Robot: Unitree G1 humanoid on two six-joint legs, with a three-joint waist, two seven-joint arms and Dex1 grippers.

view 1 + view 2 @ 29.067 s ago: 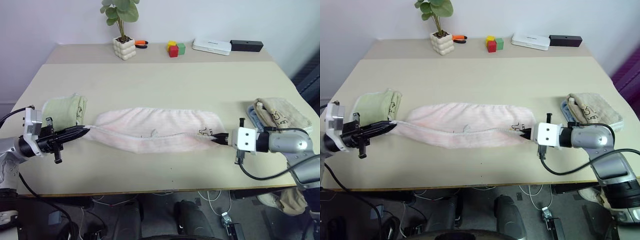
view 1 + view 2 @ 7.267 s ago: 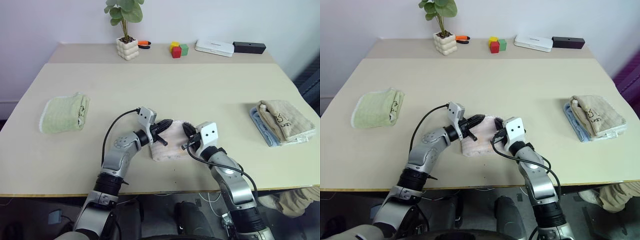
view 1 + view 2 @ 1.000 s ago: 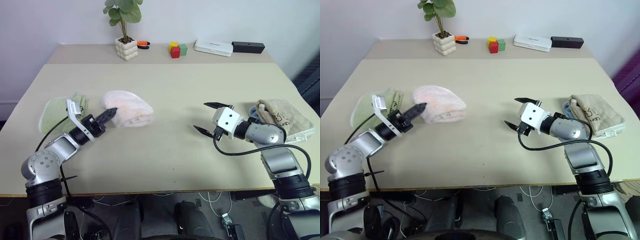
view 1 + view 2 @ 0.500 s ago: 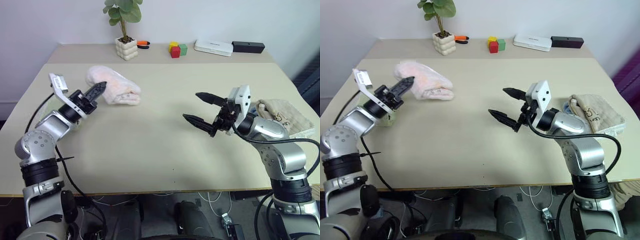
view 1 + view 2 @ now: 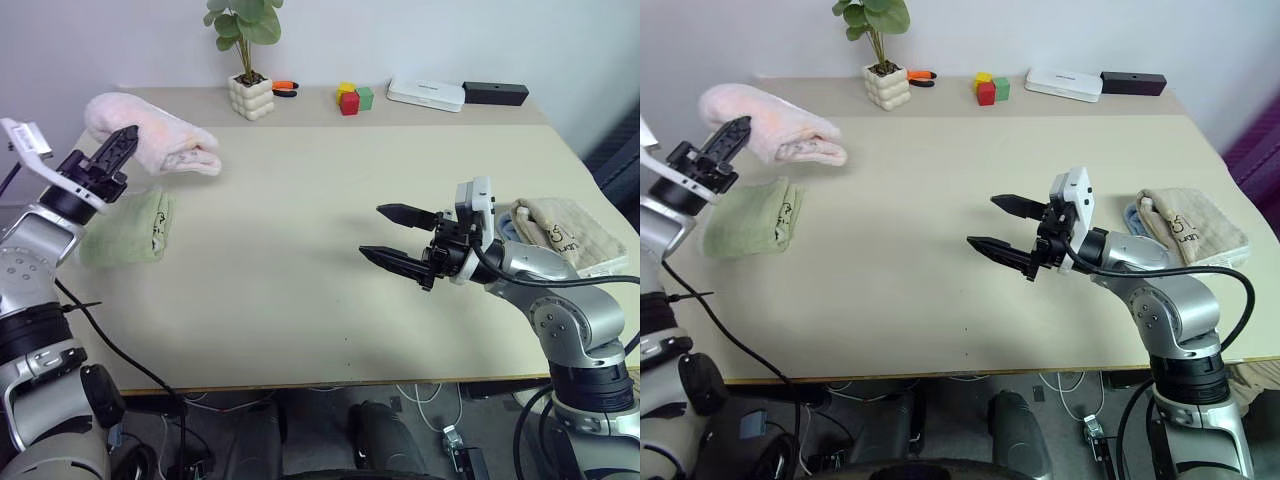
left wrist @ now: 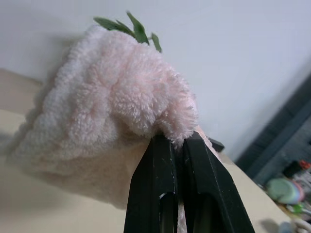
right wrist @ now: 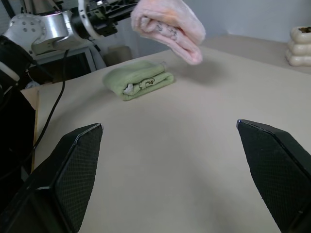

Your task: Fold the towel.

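The left gripper [image 5: 128,138] is clamped tight on the towel [image 5: 160,140], its two black fingers [image 6: 160,184] pinched together on a fluffy pink fold. The towel is a folded, rounded bundle held up in the air above the far left part of the worktop [image 5: 300,250], clear of the surface, with its free end hanging a little toward the middle. Below and just nearer than it, the light green folded towel [image 5: 128,230] lies flat on the worktop near the left edge.

The right gripper [image 5: 390,235] hovers over the right-centre of the worktop with its fingers spread wide and nothing between them; it points toward the left side. Just beyond its arm, near the right edge, lies the beige folded towel [image 5: 562,232] with dark lettering, on top of something pale blue.

Along the far side stand a potted plant [image 5: 246,60] in a knobbly white pot, an orange-handled tool [image 5: 285,88] beside it, coloured blocks [image 5: 352,98], a flat white box [image 5: 426,94] and a black bar [image 5: 494,94]
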